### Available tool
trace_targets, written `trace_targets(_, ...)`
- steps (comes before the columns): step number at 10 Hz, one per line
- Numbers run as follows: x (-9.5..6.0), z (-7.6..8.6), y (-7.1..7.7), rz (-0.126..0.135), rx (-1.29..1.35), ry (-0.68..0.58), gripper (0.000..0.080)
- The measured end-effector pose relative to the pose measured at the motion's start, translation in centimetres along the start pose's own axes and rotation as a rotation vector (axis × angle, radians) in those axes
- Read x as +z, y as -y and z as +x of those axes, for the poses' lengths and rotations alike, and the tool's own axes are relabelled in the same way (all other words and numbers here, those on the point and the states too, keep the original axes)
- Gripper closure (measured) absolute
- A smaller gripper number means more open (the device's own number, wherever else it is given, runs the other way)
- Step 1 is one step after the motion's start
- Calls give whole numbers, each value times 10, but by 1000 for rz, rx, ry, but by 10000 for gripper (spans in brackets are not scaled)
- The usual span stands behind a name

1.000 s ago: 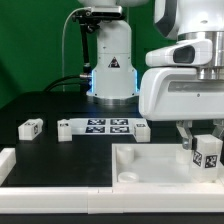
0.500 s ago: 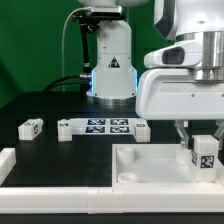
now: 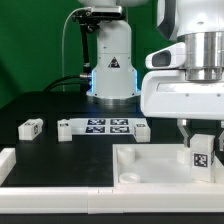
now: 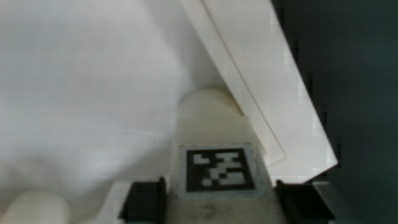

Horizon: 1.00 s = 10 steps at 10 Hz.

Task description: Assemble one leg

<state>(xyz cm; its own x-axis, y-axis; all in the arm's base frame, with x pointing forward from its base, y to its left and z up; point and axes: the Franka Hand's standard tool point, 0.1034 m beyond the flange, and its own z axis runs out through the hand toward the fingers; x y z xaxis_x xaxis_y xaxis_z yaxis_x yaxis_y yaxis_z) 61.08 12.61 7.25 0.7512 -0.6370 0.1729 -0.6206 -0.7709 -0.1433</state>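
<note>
My gripper (image 3: pixel 200 148) is shut on a leg (image 3: pixel 202 157), a small white block with a black-and-white tag on its face. It holds the leg upright over the right end of the large white panel (image 3: pixel 150 165), near the panel's raised rim. In the wrist view the leg (image 4: pixel 221 175) sits between my two dark fingers (image 4: pixel 150 200), with the panel's rim (image 4: pixel 267 90) running alongside it. A second leg (image 3: pixel 31 127) lies on the black table at the exterior view's left.
The marker board (image 3: pixel 105 127) lies mid-table in front of the robot base (image 3: pixel 110 60). A small white tagged block (image 3: pixel 142 130) sits at its right end. Another white part (image 3: pixel 8 162) lies at the exterior view's left edge.
My gripper has stayed in about the same place with the leg, keeping it over the panel.
</note>
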Motion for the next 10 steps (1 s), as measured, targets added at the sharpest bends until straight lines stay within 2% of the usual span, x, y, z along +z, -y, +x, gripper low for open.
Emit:
trace_targets(3,-3,-2,4,8,381,-2,502)
trace_targets(5,-4,-2,5,12,514,1,501)
trace_targets(6,-4,-2,5,13,487,1,501)
trace_targets(7,-4,-2,5,13,454,2,441)
trace_targets(8,-4,-2,5,13,427,2,441)
trace_targets(9,-4,-1,4,11,304,0,240)
trace_targets(10,-4,0,3,10,170,-3,178)
